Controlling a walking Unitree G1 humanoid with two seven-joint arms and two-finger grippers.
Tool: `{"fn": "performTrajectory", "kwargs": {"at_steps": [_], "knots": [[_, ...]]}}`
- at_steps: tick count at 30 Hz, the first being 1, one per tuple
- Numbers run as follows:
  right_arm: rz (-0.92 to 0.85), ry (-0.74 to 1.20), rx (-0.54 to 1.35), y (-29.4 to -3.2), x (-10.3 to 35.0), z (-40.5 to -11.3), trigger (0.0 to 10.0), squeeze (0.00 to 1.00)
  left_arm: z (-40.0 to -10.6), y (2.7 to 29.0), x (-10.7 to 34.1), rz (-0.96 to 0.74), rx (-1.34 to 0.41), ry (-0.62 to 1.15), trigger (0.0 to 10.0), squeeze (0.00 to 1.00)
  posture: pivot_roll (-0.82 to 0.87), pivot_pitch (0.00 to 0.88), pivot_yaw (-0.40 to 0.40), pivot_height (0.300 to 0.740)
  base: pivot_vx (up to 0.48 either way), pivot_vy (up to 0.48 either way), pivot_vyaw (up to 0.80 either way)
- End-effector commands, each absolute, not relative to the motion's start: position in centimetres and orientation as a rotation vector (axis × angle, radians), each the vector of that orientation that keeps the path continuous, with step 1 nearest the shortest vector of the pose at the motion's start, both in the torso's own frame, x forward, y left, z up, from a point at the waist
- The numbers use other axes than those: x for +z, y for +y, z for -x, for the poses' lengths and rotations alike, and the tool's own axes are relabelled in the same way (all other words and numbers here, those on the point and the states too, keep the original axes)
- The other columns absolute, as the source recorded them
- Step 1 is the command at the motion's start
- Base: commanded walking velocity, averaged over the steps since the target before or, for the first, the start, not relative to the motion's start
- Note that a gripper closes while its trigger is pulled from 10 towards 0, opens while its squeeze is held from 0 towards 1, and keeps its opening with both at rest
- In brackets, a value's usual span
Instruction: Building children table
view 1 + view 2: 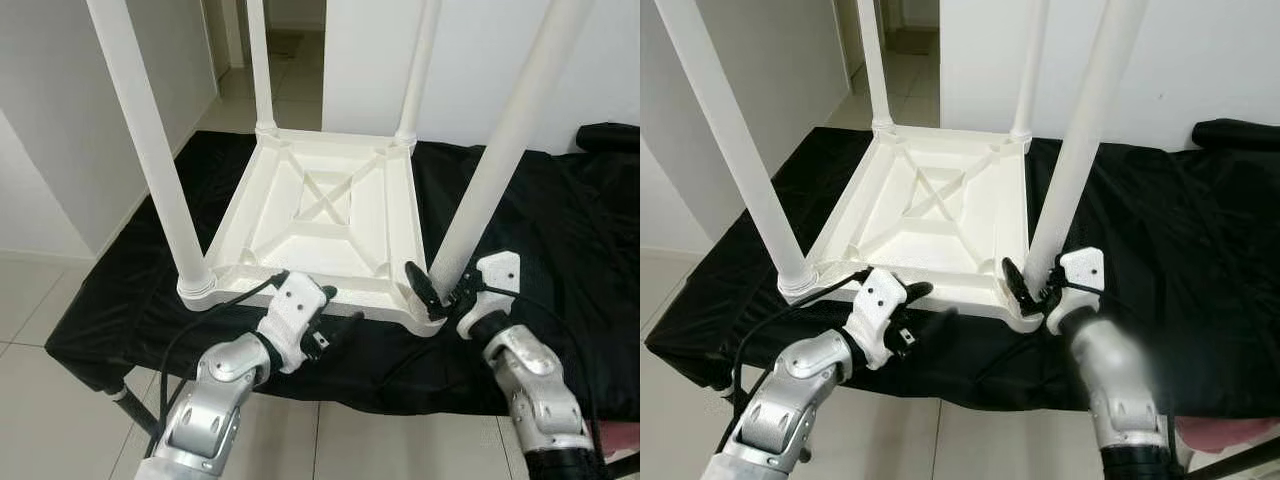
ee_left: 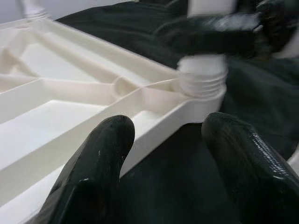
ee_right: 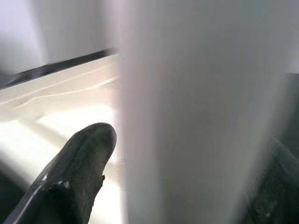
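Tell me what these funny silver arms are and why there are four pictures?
They belong to a walking robot. Two pictures come from cameras in its head, looking down. The other two come from small cameras on its wrists, so you see its black fingers up close.

On the black cloth lies a white children's table, upside down, with four legs pointing up. The right gripper has its fingers around the near right leg, close to where it joins the table. The left gripper is open, with its fingers at the table's front edge, holding nothing.
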State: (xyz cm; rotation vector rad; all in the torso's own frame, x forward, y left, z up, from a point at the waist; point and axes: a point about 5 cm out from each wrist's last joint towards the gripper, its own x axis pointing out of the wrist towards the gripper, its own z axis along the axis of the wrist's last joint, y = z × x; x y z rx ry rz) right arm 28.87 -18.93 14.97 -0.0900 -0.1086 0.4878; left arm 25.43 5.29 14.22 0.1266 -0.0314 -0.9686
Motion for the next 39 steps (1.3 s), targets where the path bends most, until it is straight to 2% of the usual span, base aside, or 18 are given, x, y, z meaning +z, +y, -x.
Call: {"fn": "performTrajectory", "kwargs": {"at_steps": [1,2,3,4,5,6,7,9,10,18,19,20,37,39], "knots": [[0.082,-0.076,0.544,-18.6,14.6,-29.0,10.0,0.00,-25.6,5.5,14.3,-0.142,-0.889,-0.044,10.0,0.00,0.02,0.000,0.009,0.740,0.000,0.000,0.00],[0.094,-0.063,0.576,-18.7,14.6,-29.4,8.4,0.00,-25.6,5.3,14.4,-0.143,-0.887,-0.047,10.0,0.00,0.02,0.000,-0.002,0.740,0.000,0.000,0.00],[0.104,-0.050,0.604,-18.7,14.5,-29.7,4.7,0.00,-25.7,5.3,14.5,-0.141,-0.885,-0.052,10.0,0.00,0.02,0.000,-0.002,0.740,0.000,0.000,0.00],[0.104,-0.050,0.604,-18.7,14.5,-29.7,4.7,0.00,-25.7,5.3,14.5,-0.141,-0.885,-0.052,10.0,0.00,0.02,0.000,-0.002,0.740,0.000,0.000,0.00],[0.114,-0.033,0.629,-18.7,14.4,-29.9,3.9,0.00,-25.8,5.2,14.6,-0.139,-0.882,-0.056,10.0,0.00,0.02,0.000,-0.004,0.740,0.000,0.000,0.00],[0.114,-0.033,0.629,-18.7,14.4,-29.9,3.9,0.00,-25.8,5.2,14.6,-0.139,-0.882,-0.056,10.0,0.00,0.02,0.000,-0.004,0.740,0.000,0.000,0.00],[0.141,0.008,0.680,-18.8,14.0,-30.4,1.6,0.00,-26.1,5.2,14.8,-0.142,-0.873,-0.064,10.0,0.00,0.03,0.000,-0.006,0.740,0.000,0.000,0.00],[0.158,0.019,0.693,-18.9,13.8,-30.6,1.5,0.00,-26.2,5.1,14.9,-0.143,-0.871,-0.068,10.0,0.00,0.03,0.000,-0.006,0.740,0.000,0.000,0.00],[0.162,0.038,0.701,-19.2,13.7,-30.8,0.0,0.00,-26.4,5.0,15.0,-0.148,-0.872,-0.074,10.0,0.00,0.03,0.000,-0.006,0.740,0.000,0.000,0.00],[0.129,0.035,0.668,-19.6,13.5,-30.9,0.0,0.00,-26.7,4.9,15.2,-0.157,-0.865,-0.084,10.0,0.00,0.04,0.000,-0.006,0.740,0.000,0.000,0.00],[0.105,0.033,0.660,-19.4,13.4,-30.8,8.1,0.00,-26.8,4.9,15.3,-0.159,-0.862,-0.087,10.0,0.00,0.04,0.000,-0.006,0.740,0.000,0.000,0.00],[0.093,0.021,0.643,-19.1,13.4,-30.8,10.0,0.00,-26.8,5.0,15.5,-0.156,-0.858,-0.089,10.0,0.00,0.05,0.000,0.001,0.740,0.000,0.000,0.00],[-0.001,-0.017,0.329,-16.7,12.4,-30.3,10.0,0.00,-26.5,5.0,13.6,-0.158,-0.875,-0.027,10.0,0.00,0.01,0.000,0.019,0.740,0.000,0.000,0.00],[-0.031,-0.022,0.188,-15.9,12.6,-30.0,10.0,0.00,-26.8,4.9,13.4,-0.179,-0.867,-0.013,10.0,0.00,0.00,0.000,0.020,0.740,0.000,0.000,0.00]]}}
